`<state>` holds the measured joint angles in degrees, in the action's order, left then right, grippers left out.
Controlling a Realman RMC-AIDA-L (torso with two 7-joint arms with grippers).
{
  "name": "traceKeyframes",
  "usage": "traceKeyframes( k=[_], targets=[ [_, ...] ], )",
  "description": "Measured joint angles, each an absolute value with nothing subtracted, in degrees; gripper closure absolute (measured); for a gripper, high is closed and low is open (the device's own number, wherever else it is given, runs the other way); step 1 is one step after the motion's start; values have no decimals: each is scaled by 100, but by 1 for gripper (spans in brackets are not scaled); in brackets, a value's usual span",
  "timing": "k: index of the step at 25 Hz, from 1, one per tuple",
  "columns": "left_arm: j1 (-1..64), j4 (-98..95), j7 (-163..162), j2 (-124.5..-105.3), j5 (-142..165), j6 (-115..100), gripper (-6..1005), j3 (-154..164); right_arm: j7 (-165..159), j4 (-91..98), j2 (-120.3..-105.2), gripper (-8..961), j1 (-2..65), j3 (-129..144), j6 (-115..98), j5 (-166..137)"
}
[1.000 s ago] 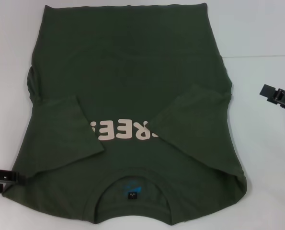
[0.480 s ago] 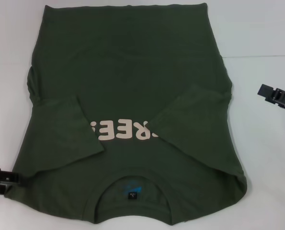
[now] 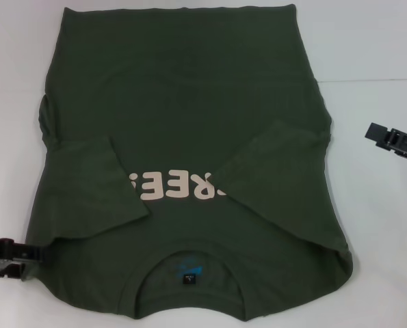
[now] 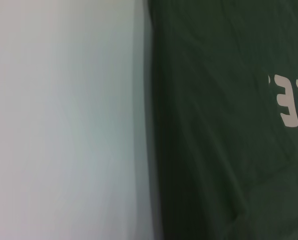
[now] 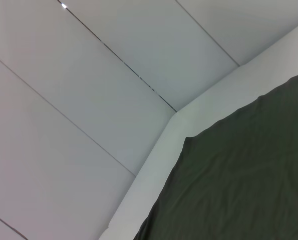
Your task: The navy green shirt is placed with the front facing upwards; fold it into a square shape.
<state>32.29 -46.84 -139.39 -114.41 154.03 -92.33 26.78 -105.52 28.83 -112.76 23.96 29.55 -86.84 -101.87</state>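
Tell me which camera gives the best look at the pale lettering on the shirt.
The head view. There the lettering shows across the shirt, though both folded-in sleeves cover its ends. The left wrist view catches only a few letters at its edge; the right wrist view shows plain green cloth, no lettering.

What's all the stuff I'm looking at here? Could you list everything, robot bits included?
Navy green shirt: one, dark olive green, spread front-up across the middle of the table, both sleeves folded in over the chest, collar nearest the robot.
Lettering: one print, pale pink, on the shirt's chest, partly covered by the folded sleeves.
Neck tag: one, black, inside the collar beside a blue print.
Table: one, white, under the shirt.
Left hand: one, black, at the shirt's near left edge by the shoulder.
Right hand: one, black, out over bare table to the right of the shirt, apart from it.
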Motion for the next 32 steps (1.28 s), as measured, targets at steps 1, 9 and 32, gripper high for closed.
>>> traceKeyframes(
  k=[1, 9, 32],
  targets=[
    [3238, -4672, -13939, -11440, 15403, -9233, 217, 2677, -10549, 2883, -11277, 21, 2394, 2955, -8684, -10187],
    [3340, -4520, -13940, -11447, 15390, -9225, 220, 2653, -10551, 2883, -11284, 21, 2390, 2961, -8688, -10186],
    [3413, -4462, -13890, -11495, 15381, -9176, 411, 2724, -10576, 2883, -11292, 22, 2375, 2971, -8723, -10193]
  ],
)
